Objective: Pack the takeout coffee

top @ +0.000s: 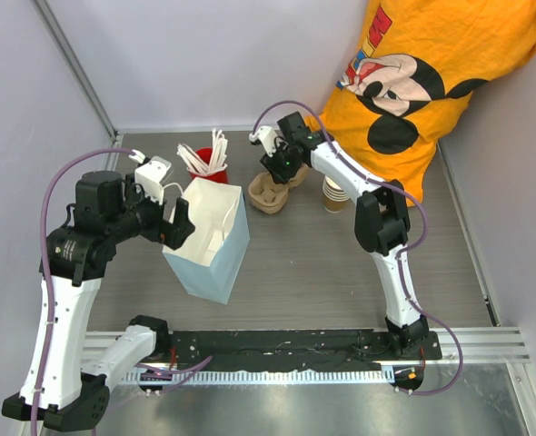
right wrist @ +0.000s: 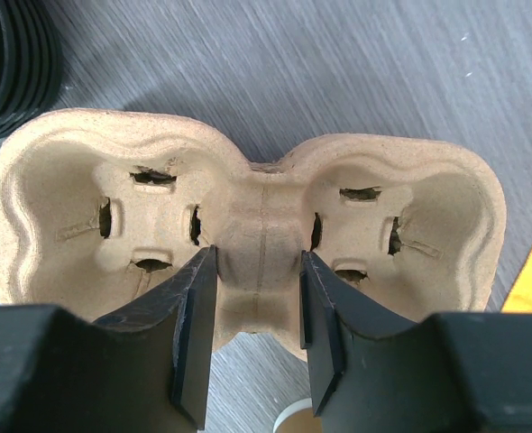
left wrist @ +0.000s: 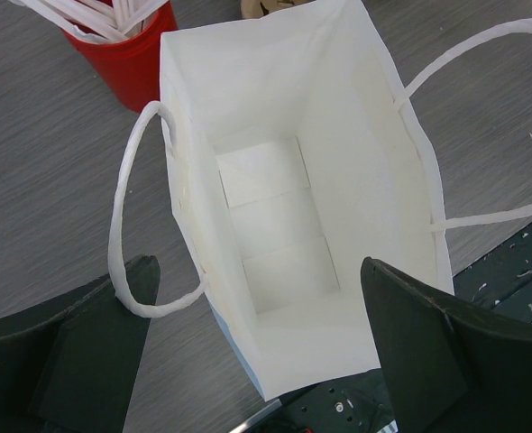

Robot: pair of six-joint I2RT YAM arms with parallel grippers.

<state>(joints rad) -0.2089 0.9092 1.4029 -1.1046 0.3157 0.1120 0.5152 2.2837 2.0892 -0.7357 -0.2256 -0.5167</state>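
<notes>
A stack of brown paper cups [top: 336,194] with white rims stands on the table right of the brown pulp cup-carrier tray [top: 268,193], partly behind my right arm. In the right wrist view one rim [right wrist: 290,420] peeks out at the bottom edge. My right gripper [top: 277,169] [right wrist: 257,262] is shut on the tray's [right wrist: 68,180] central ridge, one finger pressing each side. The tray's two wells hold nothing. My left gripper [top: 175,223] [left wrist: 259,271] is open, its fingers straddling the near end of an upright white and pale blue paper bag [top: 209,250] [left wrist: 180,180], which has nothing inside.
A red cup [top: 209,162] [left wrist: 126,54] of white sticks stands behind the bag. A stack of black lids [right wrist: 4,72] lies just beyond the tray. An orange cloth hangs at the back right. Grey walls close both sides.
</notes>
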